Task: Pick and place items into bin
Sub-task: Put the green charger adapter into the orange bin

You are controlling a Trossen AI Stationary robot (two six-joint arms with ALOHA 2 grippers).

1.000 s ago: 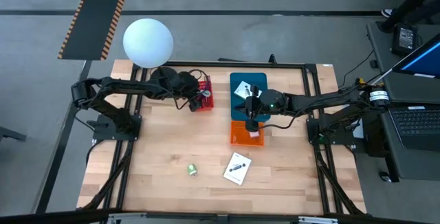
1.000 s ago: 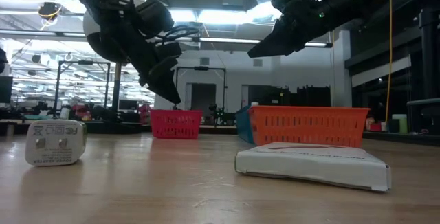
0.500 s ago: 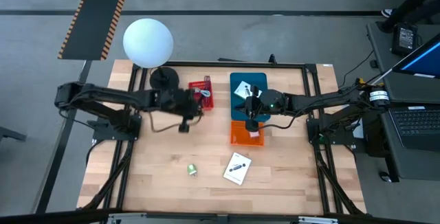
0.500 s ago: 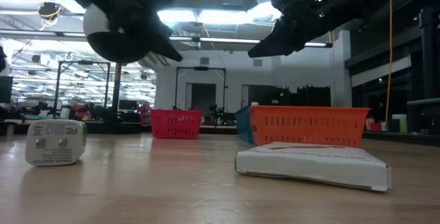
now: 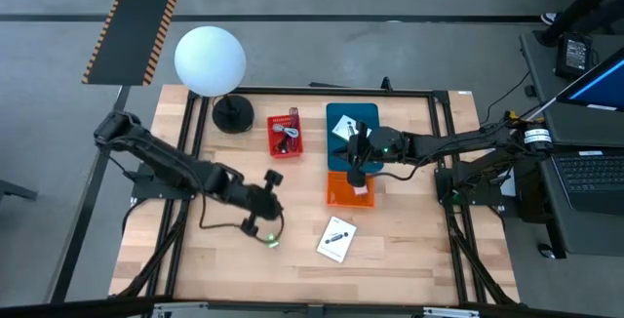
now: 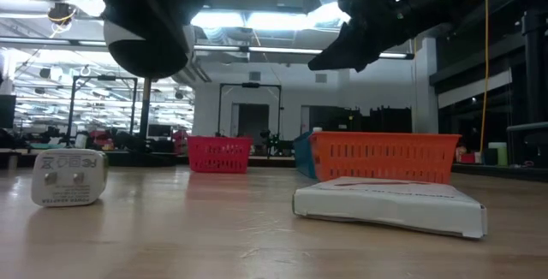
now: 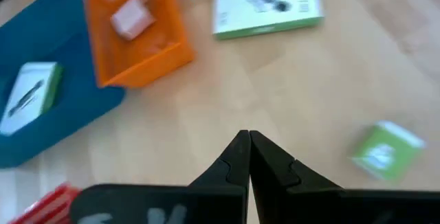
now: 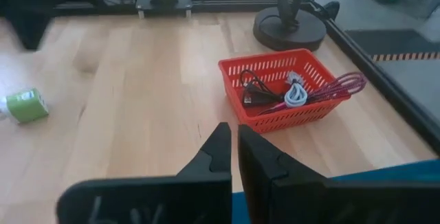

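Observation:
My left gripper hangs shut and empty above the table, just beside the green cube that sits on the wood. My right gripper is also shut and empty, held above the blue bin and the orange bin. The red bin contains the black and maroon cables. A pink square lies in the orange bin, and a white card lies in the blue bin. Another white card lies flat on the table.
The white globe lamp stands on its black base at the far left corner, next to the red bin. A black frame runs round the table. Bare wood lies along the near edge and at the near right.
My left gripper has left the red bin and swung across the table toward the near edge, ending beside the green cube; it has rolled about its pointing line on the way. My right gripper has kept still.

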